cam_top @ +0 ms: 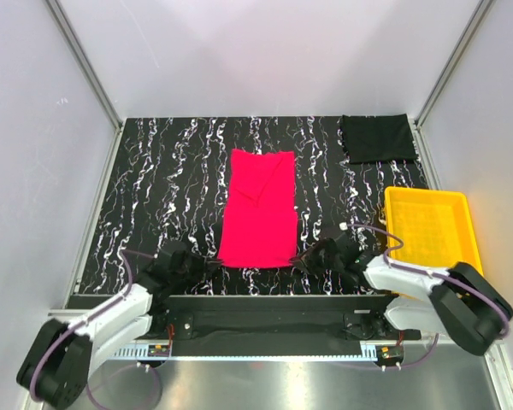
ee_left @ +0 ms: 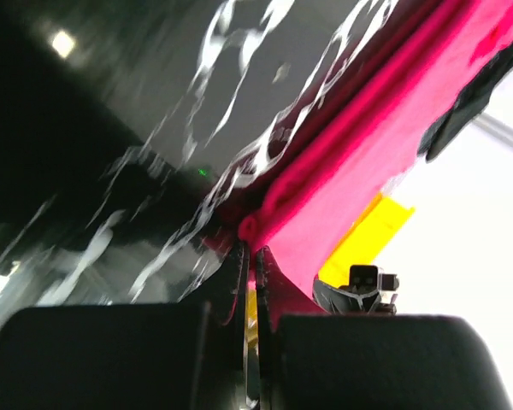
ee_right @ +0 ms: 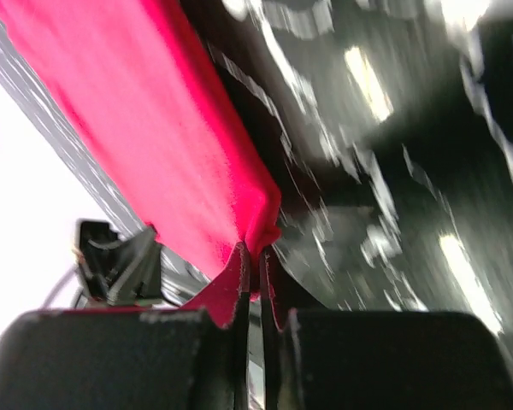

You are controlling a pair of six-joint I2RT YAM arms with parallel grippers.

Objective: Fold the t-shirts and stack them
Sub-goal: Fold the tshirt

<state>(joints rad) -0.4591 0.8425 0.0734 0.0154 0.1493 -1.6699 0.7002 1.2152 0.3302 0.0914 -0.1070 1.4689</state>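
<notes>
On the veined surface (cam_top: 154, 188), the red t-shirt (cam_top: 258, 209), pinched at its near corners by the left tool (ee_left: 250, 256) and the right tool (ee_right: 258, 256), should be lifted evenly.

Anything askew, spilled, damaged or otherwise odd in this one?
Nothing spilled or damaged. Only the red t-shirt looks a little untidy: its far edge is uneven, with a slanting crease. The left gripper and right gripper are shut on its near corners. The black t-shirt lies folded at the far right corner of the tabletop.
</notes>
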